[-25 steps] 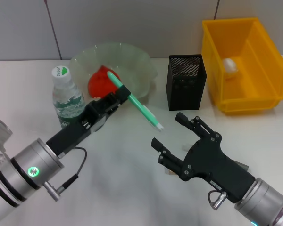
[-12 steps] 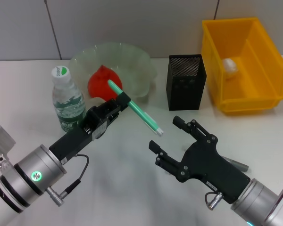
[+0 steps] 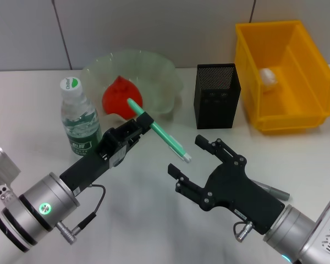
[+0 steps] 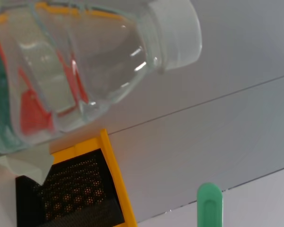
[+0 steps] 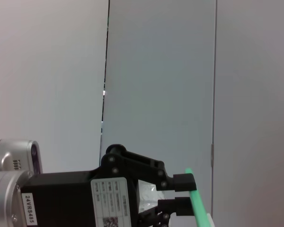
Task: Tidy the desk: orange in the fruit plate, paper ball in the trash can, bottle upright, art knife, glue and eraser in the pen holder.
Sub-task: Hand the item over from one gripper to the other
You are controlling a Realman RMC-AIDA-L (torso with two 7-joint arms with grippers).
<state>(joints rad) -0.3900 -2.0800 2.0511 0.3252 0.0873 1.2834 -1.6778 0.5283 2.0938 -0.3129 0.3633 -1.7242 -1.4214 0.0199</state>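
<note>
Both left gripper [image 3: 141, 122] jaws around art knife [image 3: 158, 131].

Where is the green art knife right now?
In the head view the art knife is held off the desk in the left hand, left of centre, slanting between the fruit plate and the open right hand.

The left arm [image 5: 61, 198] bears a white label reading "24VR5485".
</note>
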